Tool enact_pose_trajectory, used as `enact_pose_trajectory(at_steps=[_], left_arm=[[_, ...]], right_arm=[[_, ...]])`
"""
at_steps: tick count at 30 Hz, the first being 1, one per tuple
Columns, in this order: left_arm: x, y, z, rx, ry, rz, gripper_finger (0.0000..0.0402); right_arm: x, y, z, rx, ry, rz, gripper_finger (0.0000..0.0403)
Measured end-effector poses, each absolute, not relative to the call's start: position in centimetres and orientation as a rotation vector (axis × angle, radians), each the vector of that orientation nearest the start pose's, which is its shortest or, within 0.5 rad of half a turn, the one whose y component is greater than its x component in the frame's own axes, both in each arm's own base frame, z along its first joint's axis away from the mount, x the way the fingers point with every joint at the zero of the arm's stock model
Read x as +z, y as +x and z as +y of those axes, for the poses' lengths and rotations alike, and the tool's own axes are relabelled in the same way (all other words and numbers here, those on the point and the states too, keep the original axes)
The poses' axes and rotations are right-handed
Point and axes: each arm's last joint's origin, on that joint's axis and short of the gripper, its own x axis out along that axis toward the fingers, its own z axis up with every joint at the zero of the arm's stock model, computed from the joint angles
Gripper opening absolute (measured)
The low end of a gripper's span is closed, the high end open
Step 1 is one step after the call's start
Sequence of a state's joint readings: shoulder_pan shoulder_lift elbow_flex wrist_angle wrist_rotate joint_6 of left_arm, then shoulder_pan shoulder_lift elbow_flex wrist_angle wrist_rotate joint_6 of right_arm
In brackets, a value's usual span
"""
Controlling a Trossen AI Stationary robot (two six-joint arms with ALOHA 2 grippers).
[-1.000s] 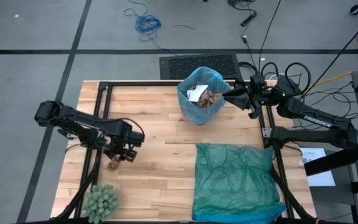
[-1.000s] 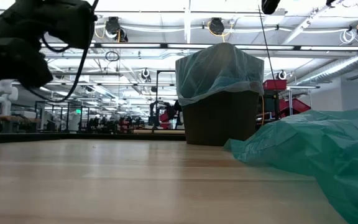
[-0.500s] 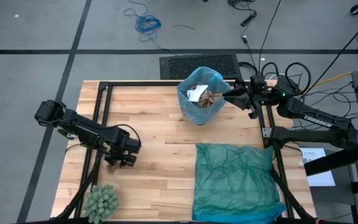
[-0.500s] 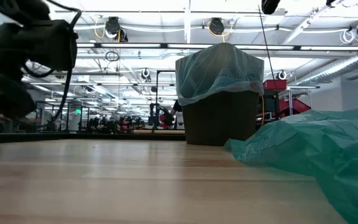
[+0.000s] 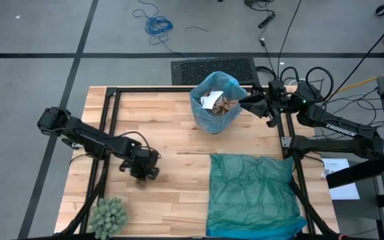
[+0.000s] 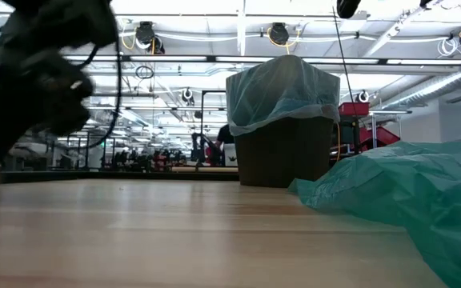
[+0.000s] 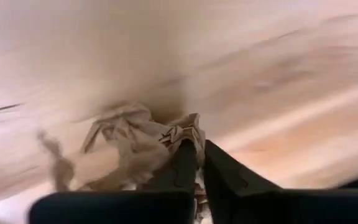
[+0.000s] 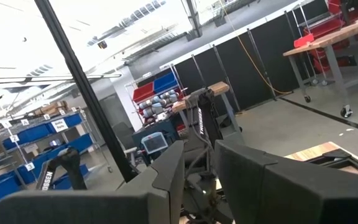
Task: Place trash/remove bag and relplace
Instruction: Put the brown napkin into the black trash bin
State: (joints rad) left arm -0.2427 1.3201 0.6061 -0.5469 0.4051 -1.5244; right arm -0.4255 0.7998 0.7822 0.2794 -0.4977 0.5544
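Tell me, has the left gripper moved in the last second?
Yes. In the high view the left gripper has shifted toward the teal bag, farther from the table's left edge, and is now shut on a brown paper wad.

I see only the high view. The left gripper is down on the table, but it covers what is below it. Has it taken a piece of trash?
Observer: Yes. In the left wrist view the left gripper is shut on a brown paper wad.
Operator: Is the wad lifted?
Observer: I cannot tell; that view shows only the table close behind it.
Operator: How is the bin from the side?
Observer: In the low view the blue bag is folded over the rim of a dark bin.
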Motion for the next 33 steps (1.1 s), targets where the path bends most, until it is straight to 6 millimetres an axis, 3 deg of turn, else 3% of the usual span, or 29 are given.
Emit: enact_pose_trajectory(at_steps=[5,10,16,19,23,27,33], left_arm=[[20.3,24.2,-5.4,0.443,-1.337,1.068,0.0007],[27.2,27.8,-3.4,0.389,-1.143,0.607,0.0004],[35.8,29.5,0.5,0.379,-0.904,0.194,0.0004],[38.9,29.8,3.0,0.397,-0.832,0.058,0.0004],[41.7,31.0,6.1,0.386,-0.729,0.005,0.0004],[43.6,34.3,9.1,0.314,-0.675,-0.004,0.0002],[43.2,39.3,12.1,0.262,-0.597,0.227,0.0001]], right_arm=[[37.3,16.2,-5.8,0.133,0.429,-0.208,0.0084],[37.3,16.2,-5.8,0.133,0.416,-0.211,0.0084],[37.5,16.2,-5.8,0.137,0.408,-0.227,0.0084],[37.9,16.1,-5.8,0.148,0.385,-0.268,0.0084],[38.3,15.9,-5.7,0.158,0.359,-0.313,0.0084],[38.4,15.9,-5.7,0.159,0.355,-0.319,0.0084],[38.4,15.9,-5.8,0.135,0.360,-0.328,0.0084]])
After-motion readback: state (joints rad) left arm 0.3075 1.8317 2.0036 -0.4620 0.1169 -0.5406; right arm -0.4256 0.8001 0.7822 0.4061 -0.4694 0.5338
